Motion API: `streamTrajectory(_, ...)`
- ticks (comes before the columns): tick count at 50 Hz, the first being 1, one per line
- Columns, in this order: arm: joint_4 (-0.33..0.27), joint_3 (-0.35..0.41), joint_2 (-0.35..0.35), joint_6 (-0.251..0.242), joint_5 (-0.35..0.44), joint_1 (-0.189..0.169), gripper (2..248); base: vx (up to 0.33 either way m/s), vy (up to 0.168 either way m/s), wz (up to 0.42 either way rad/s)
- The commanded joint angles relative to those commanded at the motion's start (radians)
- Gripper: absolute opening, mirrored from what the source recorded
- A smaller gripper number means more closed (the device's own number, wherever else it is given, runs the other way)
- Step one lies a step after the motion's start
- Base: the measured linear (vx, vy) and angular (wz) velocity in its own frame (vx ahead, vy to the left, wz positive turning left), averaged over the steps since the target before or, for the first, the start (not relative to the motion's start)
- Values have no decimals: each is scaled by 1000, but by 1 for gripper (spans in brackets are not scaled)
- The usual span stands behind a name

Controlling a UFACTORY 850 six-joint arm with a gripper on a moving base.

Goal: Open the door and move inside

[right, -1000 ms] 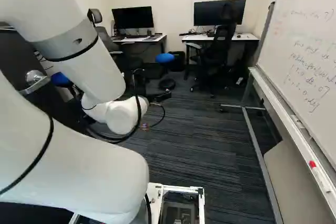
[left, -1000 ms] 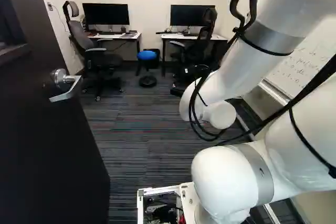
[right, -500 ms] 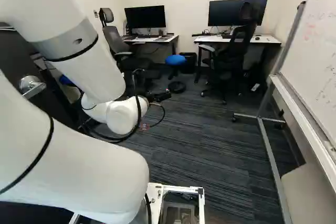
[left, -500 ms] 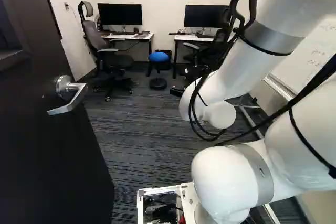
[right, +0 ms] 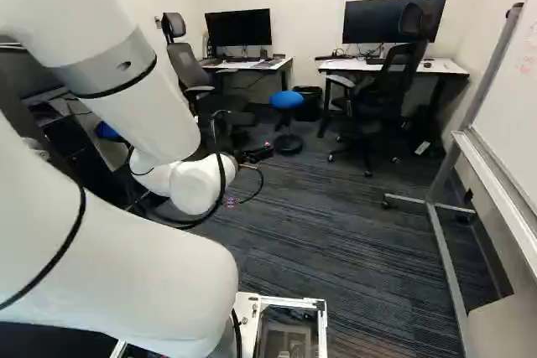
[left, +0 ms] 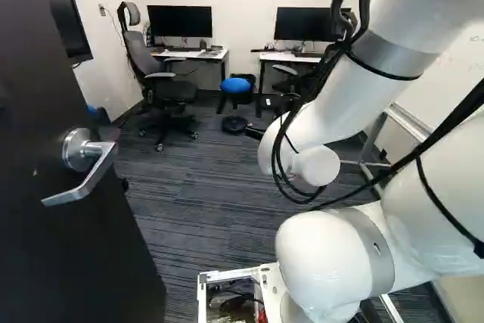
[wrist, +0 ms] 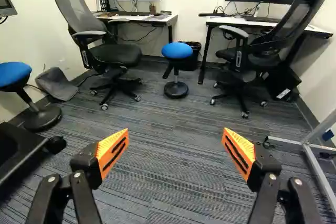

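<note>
My arm (right: 126, 266) covers much of the door (left: 76, 255) in the right base view; the left base view crops it. It stands upright and open, its handle (left: 87, 175) slanting down-left there. It's left of my claw (right: 256, 154), whose fingers are spread wide.

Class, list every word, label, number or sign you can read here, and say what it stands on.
No text is legible.
Whiteboard: reddish handwriting, too faint to read.
White label beside the dark chair in the right base view: too small to read.
</note>
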Motion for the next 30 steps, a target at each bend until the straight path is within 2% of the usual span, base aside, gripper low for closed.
streamTrajectory(30,0,0,0,0,0,0,247,189,8,9)
